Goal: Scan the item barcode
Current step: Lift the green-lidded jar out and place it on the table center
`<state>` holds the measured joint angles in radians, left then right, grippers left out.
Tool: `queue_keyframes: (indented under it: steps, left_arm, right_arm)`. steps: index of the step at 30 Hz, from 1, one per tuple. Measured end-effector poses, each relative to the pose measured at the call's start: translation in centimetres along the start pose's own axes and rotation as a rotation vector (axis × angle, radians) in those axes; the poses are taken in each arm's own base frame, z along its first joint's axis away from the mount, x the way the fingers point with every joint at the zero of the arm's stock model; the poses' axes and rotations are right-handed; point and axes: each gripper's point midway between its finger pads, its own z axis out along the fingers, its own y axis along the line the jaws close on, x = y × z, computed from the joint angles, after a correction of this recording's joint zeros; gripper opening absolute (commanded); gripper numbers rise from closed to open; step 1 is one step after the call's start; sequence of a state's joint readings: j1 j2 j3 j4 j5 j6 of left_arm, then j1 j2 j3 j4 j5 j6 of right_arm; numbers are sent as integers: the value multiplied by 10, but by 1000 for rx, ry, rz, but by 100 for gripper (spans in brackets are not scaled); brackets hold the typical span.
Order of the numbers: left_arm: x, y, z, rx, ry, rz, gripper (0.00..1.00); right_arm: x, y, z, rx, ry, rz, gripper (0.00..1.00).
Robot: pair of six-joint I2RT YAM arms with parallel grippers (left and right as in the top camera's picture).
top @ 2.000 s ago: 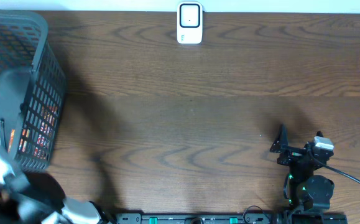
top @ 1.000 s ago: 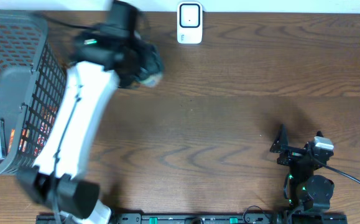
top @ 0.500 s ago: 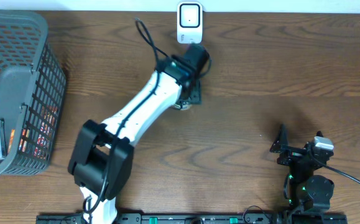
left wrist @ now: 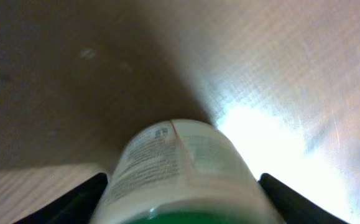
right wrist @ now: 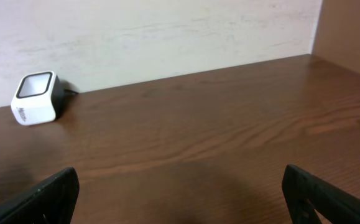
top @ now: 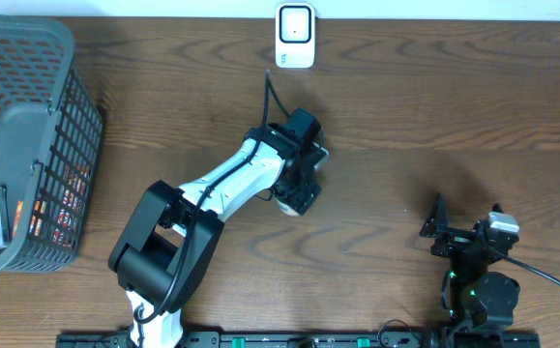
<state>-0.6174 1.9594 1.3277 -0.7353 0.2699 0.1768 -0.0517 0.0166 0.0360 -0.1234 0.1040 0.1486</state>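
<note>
Left gripper (top: pixel 294 191) low over table (top: pixel 425 116) centre, near side of scanner (top: pixel 295 37), well apart. White labelled bottle (left wrist: pixel 180 162) between its fingers (left wrist: pixel 83 196), jaws partly spread; cannot tell if clamped or loose. Right gripper (right wrist: pixel 180 186) wide apart, holding nothing, parked at near right edge.

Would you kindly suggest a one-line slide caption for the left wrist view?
White labelled bottle between the fingers of the left end effector, over the wooden table.
</note>
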Motion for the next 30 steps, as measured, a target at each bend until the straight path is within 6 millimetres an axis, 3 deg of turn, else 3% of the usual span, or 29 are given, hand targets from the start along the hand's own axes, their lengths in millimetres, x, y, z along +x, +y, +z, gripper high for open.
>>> queue_keyframes:
  steps: [5, 13, 18, 23, 30]
  left_arm:
    - [10, -4, 0, 24, 37, 162, 93]
    - [21, 17, -7, -98, 115, 240, 97]
    - [0, 23, -34, -167, 54, 214, 99]
    - [-14, 18, -82, -210, -86, 111, 98]
    - [-14, 15, -132, -242, -218, -100, 98]
  right_arm:
    - [0, 0, 0, 0, 0, 0, 99]
    - [0, 0, 0, 0, 0, 0, 99]
    - [0, 0, 0, 0, 0, 0, 99]
    - [0, 0, 0, 0, 0, 0, 99]
    - [0, 0, 0, 0, 0, 0, 99]
